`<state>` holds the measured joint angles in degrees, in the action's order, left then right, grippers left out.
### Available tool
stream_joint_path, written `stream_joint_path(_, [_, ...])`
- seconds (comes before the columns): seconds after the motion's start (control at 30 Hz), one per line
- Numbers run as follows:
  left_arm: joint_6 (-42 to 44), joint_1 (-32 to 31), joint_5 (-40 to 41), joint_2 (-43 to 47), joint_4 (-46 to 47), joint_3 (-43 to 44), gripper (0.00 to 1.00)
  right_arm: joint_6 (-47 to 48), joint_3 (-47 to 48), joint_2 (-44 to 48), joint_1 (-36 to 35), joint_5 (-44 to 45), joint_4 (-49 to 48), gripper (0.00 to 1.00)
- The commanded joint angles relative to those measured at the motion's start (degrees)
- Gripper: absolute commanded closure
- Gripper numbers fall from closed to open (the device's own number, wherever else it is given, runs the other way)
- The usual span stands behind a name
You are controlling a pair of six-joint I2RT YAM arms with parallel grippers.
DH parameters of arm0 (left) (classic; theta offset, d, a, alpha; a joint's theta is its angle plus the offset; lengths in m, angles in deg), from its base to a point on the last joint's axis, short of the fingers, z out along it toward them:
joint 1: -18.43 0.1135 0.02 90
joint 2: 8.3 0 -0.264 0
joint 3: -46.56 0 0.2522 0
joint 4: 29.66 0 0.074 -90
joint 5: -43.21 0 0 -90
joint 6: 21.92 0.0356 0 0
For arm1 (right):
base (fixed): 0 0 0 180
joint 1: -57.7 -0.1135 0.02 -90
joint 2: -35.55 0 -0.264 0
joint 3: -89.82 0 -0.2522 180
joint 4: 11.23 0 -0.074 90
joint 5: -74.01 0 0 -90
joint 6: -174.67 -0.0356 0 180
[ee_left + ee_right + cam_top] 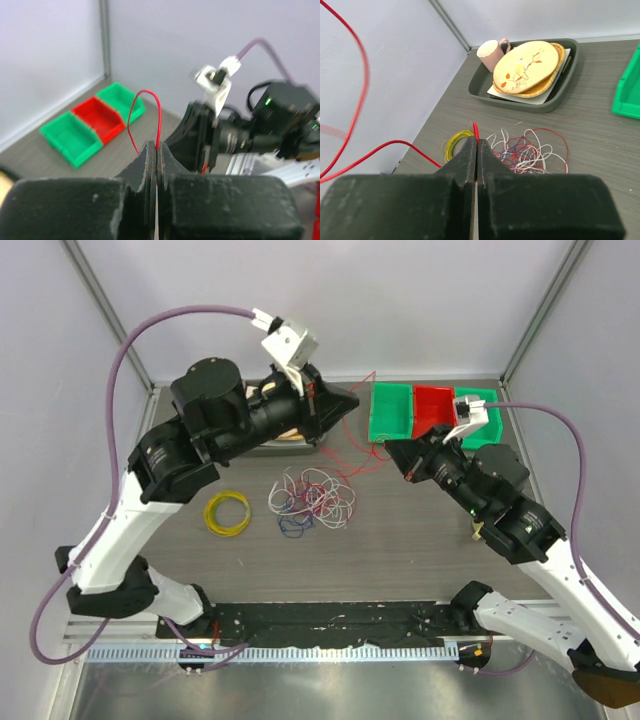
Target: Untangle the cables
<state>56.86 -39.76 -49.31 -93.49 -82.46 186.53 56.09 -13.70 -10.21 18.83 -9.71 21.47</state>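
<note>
Left gripper (156, 148) and right gripper (476, 145) each pinch the red cable (159, 112) with fingers pressed together, raised well apart from the yellow ring (228, 512). The remaining cables (312, 496) lie tangled just beside that ring.

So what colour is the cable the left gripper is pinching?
Red; the cable loops up from the left gripper, clearest in the left wrist view.

In the top view, the tray (288, 445) is almost wholly covered by the left arm (230, 415). In the right wrist view, the red cable (364, 75) is blurred and cut off at the left edge, and a green bin (629, 90) is cropped at the right edge. In the left wrist view, the right arm (280, 120) is blurred. Single strands in the tangle (312, 498) can be told apart.
</note>
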Motion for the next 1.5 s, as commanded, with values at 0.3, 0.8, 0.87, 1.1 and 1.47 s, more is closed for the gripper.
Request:
stream_joint_path(0.3, [-2.0,0.2,4.5,3.6,11.5,-26.2,1.0,-1.4,-0.9,2.9,0.0,16.7,1.7,0.99])
stream_joint_path(0.8, [-10.4,0.2,-9.5,-18.2,18.8,-21.8,1.0,-5.7,-8.7,9.9,0.0,46.3,11.5,0.99])
stream_joint_path(0.87, [-12.8,0.2,-10.2,-20.6,21.4,-24.4,1.0,-7.7,-10.4,10.0,0.0,50.6,13.7,0.99])
stream_joint_path(1.1, [-16.5,0.2,-13.7,-33.2,20.8,-20.2,1.0,-10.4,-16.3,5.3,0.5,53.3,14.5,0.99])
stream_joint_path(1.47, [-17.3,1.2,-3.4,-27.5,18.0,-30.0,0.48,-9.7,-17.6,-6.5,8.3,37.2,12.5,0.95])
